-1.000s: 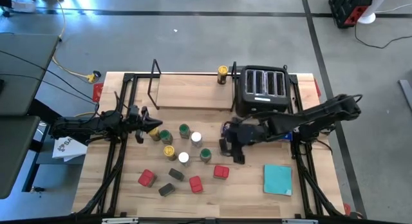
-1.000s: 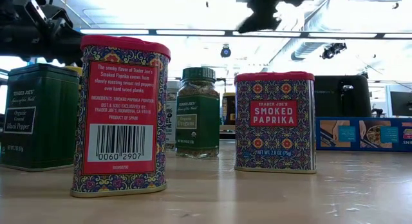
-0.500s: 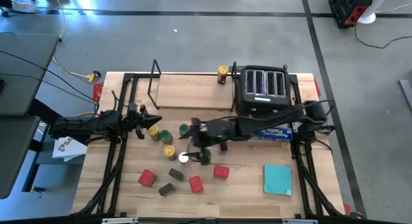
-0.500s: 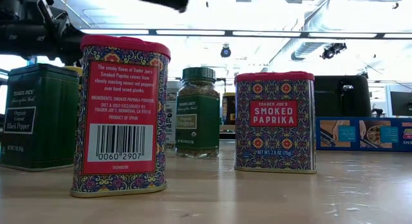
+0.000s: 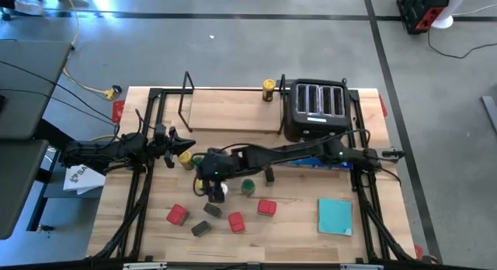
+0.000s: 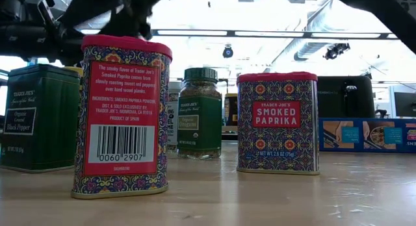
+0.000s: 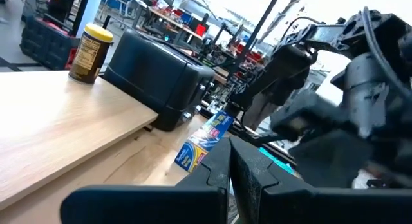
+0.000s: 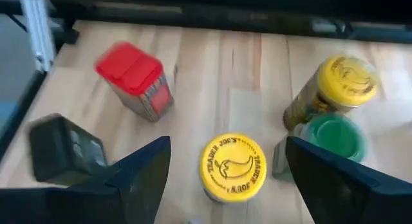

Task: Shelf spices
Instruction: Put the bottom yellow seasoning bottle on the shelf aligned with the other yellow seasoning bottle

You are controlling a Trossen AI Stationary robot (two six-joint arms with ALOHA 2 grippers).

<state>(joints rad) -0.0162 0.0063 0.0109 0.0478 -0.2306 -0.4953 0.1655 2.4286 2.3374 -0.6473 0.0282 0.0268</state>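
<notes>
One yellow-lidded jar (image 5: 269,88) stands on the shelf (image 5: 233,109) in the high view; the remaining spices (image 5: 210,192) crowd the table (image 5: 295,216). Left gripper (image 5: 183,150) waits beside them. Left wrist view: fingers (image 7: 222,165) pressed together. Right wrist view: right gripper (image 8: 228,169), fingers spread, hovers above a yellow-lidded jar (image 8: 232,166). Most shelving remains.

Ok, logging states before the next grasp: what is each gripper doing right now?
Left gripper: shut, holding nothing, at the table's left edge.
Right gripper: open, empty, above a yellow-lidded spice jar.
</notes>
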